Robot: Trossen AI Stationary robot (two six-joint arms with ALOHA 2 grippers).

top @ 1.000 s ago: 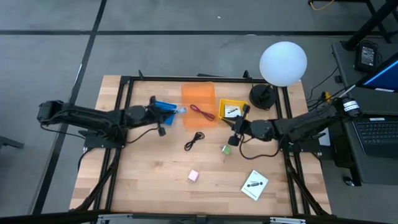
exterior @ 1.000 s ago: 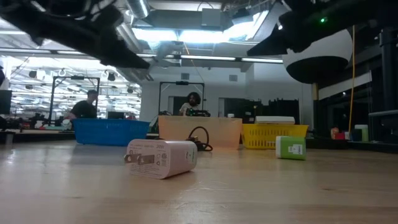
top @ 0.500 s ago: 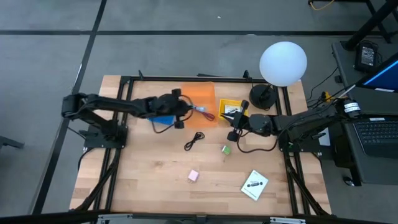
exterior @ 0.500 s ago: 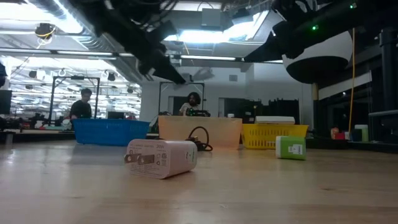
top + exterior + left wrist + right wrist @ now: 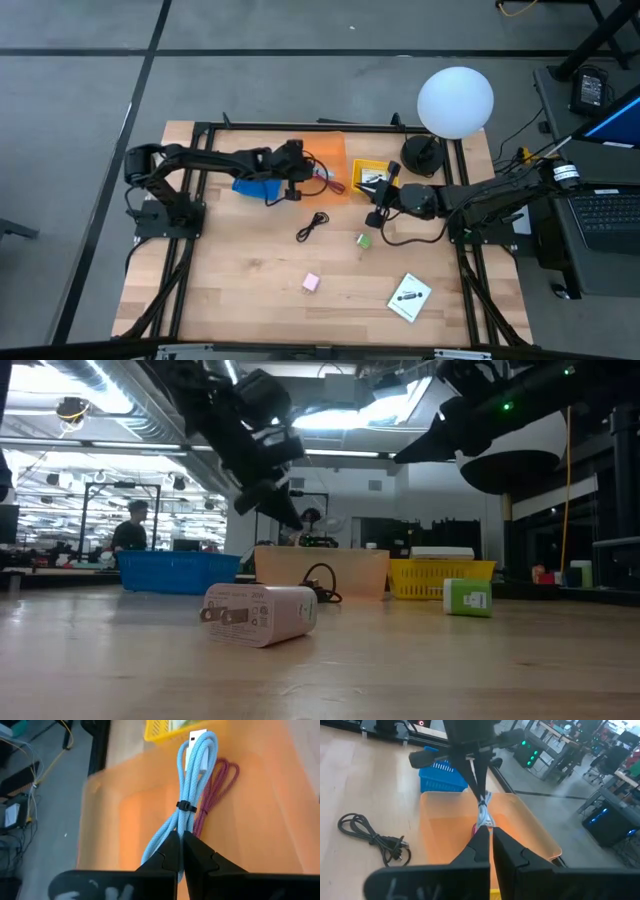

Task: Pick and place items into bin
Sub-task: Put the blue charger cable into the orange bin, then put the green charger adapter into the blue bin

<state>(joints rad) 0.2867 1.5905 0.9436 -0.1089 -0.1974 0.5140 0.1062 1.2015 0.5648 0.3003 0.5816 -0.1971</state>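
Observation:
My left gripper (image 5: 312, 172) hangs over the orange bin (image 5: 322, 150), shut on a coiled light-blue cable (image 5: 192, 780). A reddish cable (image 5: 222, 777) lies on that bin's floor. My right gripper (image 5: 377, 214) is shut and touches nothing, hovering by the near edge of the yellow bin (image 5: 358, 166), which holds a white card (image 5: 373, 180). On the table lie a black cable (image 5: 312, 226), a green piece (image 5: 363, 240), a pinkish charger block (image 5: 311, 283) and a second white card (image 5: 409, 297). My left gripper pinches the light-blue cable near one end of its coil (image 5: 176, 827), between the two fingers (image 5: 167, 851). The fingers point along the coil. The cable is lifted clear above the orange bin floor, its black tie (image 5: 185, 806) and white plug (image 5: 198, 736) beyond the fingertips.
A blue bin (image 5: 255, 186) stands left of the orange one. A white globe lamp (image 5: 455, 101) on a black base (image 5: 423, 155) rises at the far right corner. The near half of the table holds only the small loose items. A person shows in the room beyond (image 5: 130, 530).
My left gripper has travelled toward the table's right edge, from above the blue bin to above the orange bin, carrying the light-blue cable with it and staying shut on it.

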